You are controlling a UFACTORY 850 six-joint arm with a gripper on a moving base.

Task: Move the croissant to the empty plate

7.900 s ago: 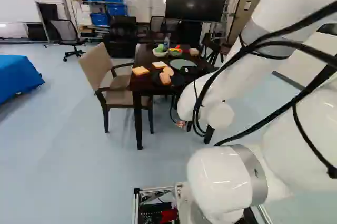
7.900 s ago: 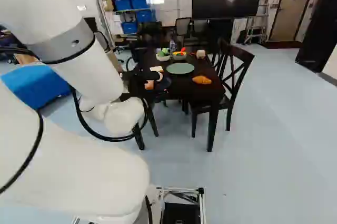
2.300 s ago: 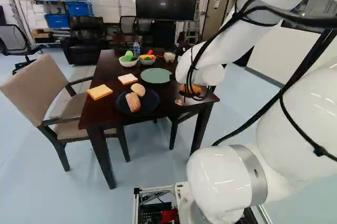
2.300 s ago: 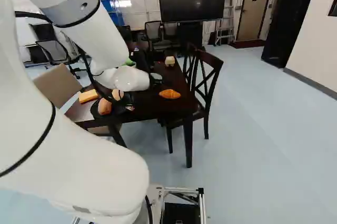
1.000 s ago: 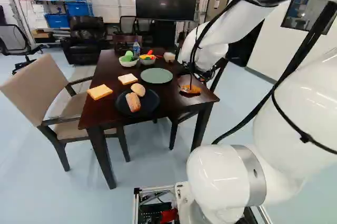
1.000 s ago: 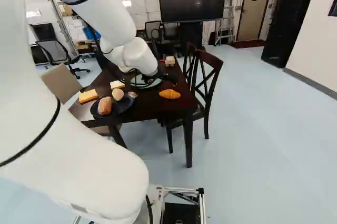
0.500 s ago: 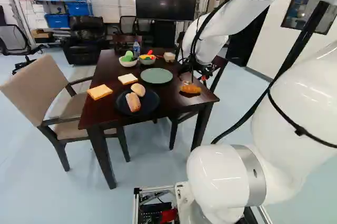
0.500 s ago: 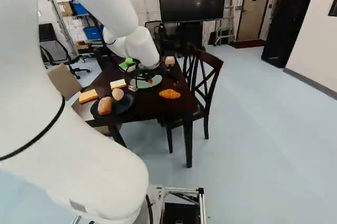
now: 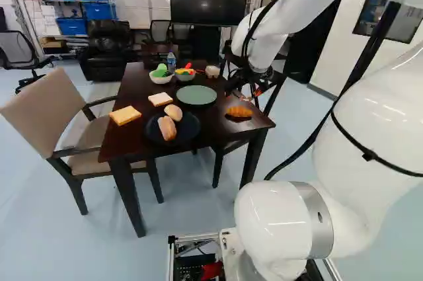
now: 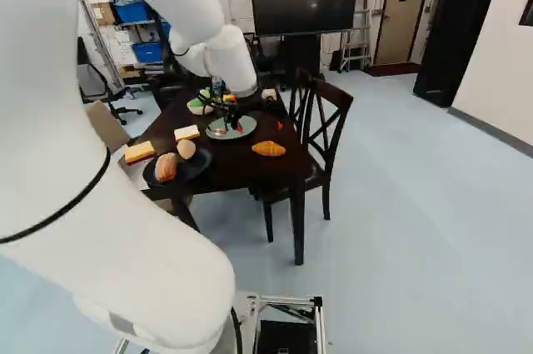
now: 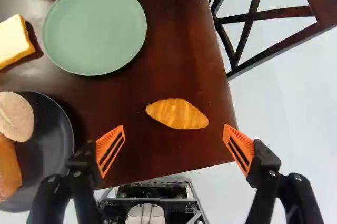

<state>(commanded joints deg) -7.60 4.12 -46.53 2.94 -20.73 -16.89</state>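
Dark brown wood forms the table [image 9: 215, 122] ahead of the base; on it sits the round green plate [image 11: 95, 29], a black plate [image 11: 45, 139] just beside; the gripper [image 9: 248, 94] hangs above, its orange-padded fingers spread wide, gripping nothing; the croissant [image 11: 177, 114] lies on the tabletop near a corner, apart from both plates, ahead of the gap between the fingers.
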